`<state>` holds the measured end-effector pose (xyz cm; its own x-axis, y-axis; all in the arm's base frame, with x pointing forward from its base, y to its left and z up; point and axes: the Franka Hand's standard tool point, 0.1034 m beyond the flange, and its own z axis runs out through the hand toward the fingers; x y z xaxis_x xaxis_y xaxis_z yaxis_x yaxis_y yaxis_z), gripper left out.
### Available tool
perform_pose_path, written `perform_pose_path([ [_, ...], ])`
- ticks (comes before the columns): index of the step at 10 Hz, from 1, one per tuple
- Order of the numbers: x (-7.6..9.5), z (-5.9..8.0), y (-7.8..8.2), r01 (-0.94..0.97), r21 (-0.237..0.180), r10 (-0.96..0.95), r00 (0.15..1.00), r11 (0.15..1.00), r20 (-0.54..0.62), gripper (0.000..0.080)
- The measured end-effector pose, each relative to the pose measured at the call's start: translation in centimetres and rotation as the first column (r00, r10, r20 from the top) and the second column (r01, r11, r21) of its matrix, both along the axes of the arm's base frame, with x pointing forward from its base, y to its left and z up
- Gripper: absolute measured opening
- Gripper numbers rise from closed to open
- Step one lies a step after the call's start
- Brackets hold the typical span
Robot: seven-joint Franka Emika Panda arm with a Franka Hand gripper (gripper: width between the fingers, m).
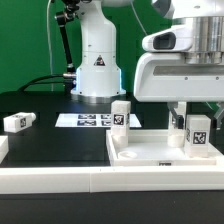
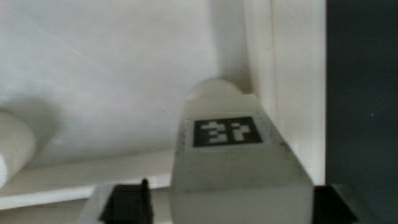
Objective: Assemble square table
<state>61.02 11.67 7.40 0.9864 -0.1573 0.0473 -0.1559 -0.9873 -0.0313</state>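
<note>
The square tabletop is a white slab with a raised rim, lying at the front. One white tagged leg stands upright at its far corner on the exterior view's left. A second tagged leg stands at the near corner on the exterior view's right, and my gripper is straight above and around it. In the wrist view this leg rises between my fingers. It lies close to one finger, and a narrow gap shows at the other. A third leg lies on the black table at the exterior view's left.
The marker board lies flat behind the tabletop, in front of the robot base. A white rail runs along the front edge. The tabletop's inner panel fills most of the wrist view.
</note>
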Motion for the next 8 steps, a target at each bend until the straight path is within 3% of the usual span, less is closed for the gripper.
perform_pose_path([
  [1, 0.0, 0.0, 0.0, 0.0, 0.0, 0.0, 1.0, 1.0, 0.0, 0.0288],
  [4, 0.0, 0.0, -0.4, 0.163, 0.004, -0.163, 0.987, 0.987, -0.004, 0.0288],
  [8, -0.4, 0.0, -2.2, 0.455, -0.013, -0.455, 0.89, 0.89, -0.002, 0.0291],
])
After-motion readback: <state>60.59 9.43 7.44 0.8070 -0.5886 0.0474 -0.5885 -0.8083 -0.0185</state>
